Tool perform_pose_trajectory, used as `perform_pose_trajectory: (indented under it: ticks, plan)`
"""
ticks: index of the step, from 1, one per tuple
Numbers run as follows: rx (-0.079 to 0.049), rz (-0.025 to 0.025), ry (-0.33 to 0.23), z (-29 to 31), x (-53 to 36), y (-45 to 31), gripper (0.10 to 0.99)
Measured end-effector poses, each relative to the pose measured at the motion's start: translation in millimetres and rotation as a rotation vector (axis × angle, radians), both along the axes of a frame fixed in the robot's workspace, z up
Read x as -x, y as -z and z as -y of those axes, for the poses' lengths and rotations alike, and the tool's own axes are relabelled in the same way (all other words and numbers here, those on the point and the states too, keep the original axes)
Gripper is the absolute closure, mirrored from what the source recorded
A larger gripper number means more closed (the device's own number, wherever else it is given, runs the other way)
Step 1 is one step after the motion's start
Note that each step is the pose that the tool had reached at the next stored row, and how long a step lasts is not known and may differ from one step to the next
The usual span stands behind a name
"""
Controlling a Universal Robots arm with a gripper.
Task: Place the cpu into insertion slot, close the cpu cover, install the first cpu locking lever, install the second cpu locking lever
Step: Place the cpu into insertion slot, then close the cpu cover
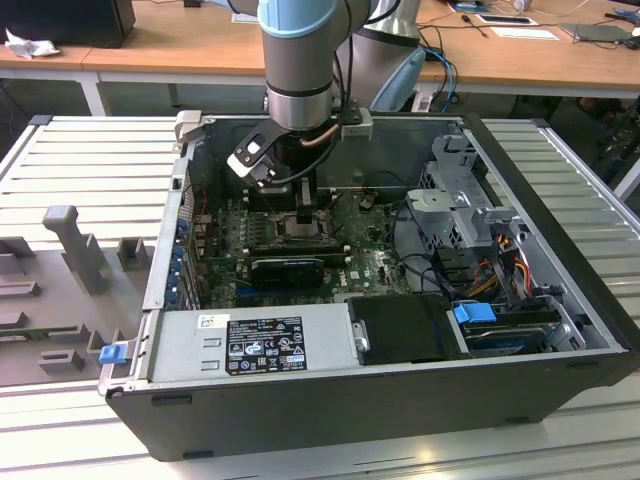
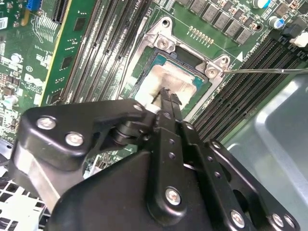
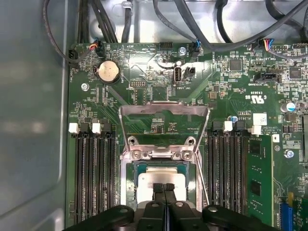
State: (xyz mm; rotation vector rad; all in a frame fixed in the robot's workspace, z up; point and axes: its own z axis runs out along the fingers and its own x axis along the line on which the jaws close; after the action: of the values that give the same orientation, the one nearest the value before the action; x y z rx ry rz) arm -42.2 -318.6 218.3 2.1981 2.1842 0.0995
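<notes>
- One of the four steps looked done: the cpu (image 3: 161,179) lay flat and square inside the insertion slot (image 2: 187,57), its pale metal top facing up in both wrist views.
- The gripper (image 3: 163,187) had its two fingers pressed together with nothing pinched between them. Their tips (image 2: 166,95) sat at the cpu's top face, at or just above its middle; whether they pressed on it could not be told.
- In the exterior view the arm (image 1: 298,60) reached straight down into the open computer case (image 1: 560,210), with the gripper (image 1: 305,215) low over the motherboard (image 1: 370,262).
- The cpu cover (image 3: 163,109) was not closed. It lay swung back on its hinge, away from the slot, with green board visible through its square cut-out.
- A thin metal rod (image 2: 264,70) ran out from the socket corner over the memory slots (image 2: 250,91). I judged it to be one of the locking levers, unlatched and free.
- By my reckoning the job was about a quarter through: the chip was seated, while closing the cover and hooking both levers were not yet done.
</notes>
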Motion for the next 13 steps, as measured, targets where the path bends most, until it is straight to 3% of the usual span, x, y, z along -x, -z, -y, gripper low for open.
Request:
perform_pose_trajectory:
  ticks: [13]
  plan:
    - [0.001,0.0000,0.000,0.0,0.0,-10.9,0.980]
